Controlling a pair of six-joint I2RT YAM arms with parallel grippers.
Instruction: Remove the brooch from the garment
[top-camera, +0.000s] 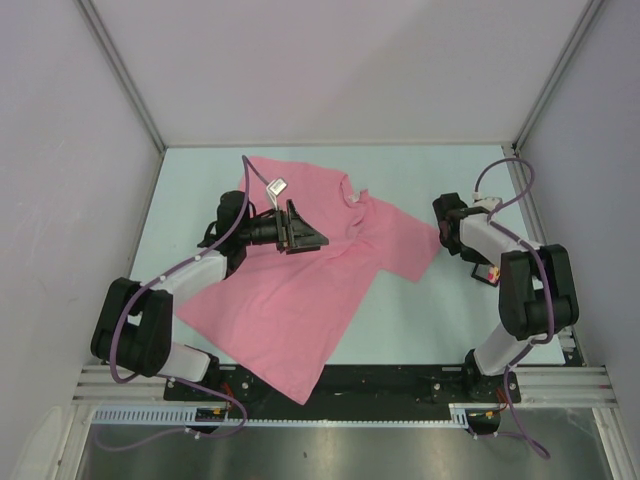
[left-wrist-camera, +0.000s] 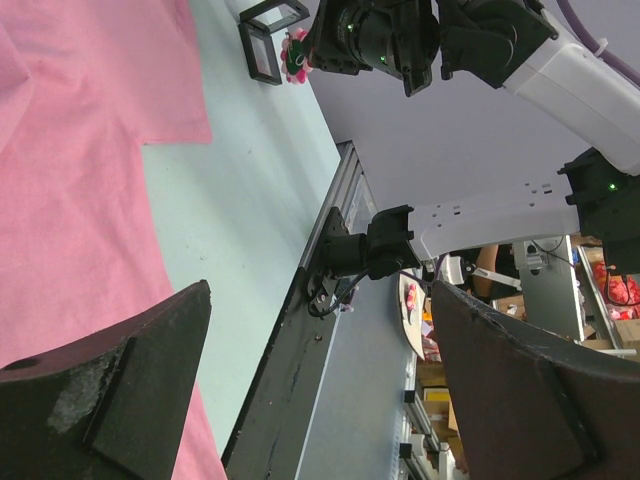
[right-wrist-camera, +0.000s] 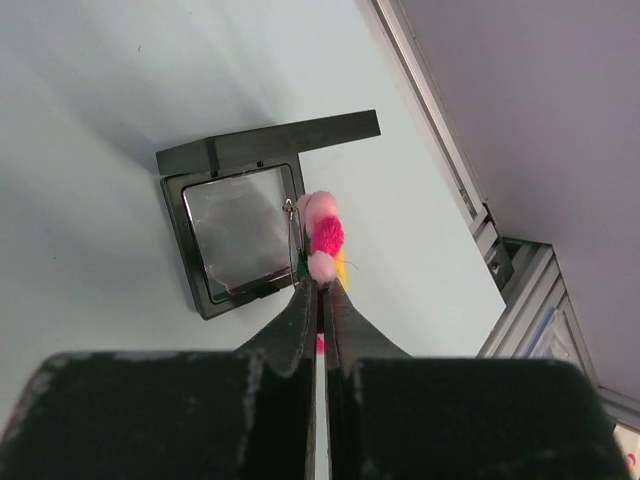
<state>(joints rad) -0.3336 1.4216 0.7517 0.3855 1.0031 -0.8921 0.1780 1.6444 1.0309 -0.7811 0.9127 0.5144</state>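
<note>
You have the brooch (right-wrist-camera: 323, 238) off the garment (top-camera: 300, 300), pinched in your clenched right gripper (right-wrist-camera: 320, 292) near the small black case (right-wrist-camera: 185, 245), while your left gripper (top-camera: 300, 232) gapes empty over the pink cloth, so only a set-down seems left.

case (right-wrist-camera: 236, 236): small, black, square, clear window, lid open | table (right-wrist-camera: 90, 90): pale green, under the case | rail (right-wrist-camera: 445, 130): silver, right of the case, apart

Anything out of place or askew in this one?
The garment lies crooked, a hem corner spilling over the black base strip at the near edge. Otherwise nothing stands out: the brooch is pinched by the right gripper, clear of the cloth.
</note>
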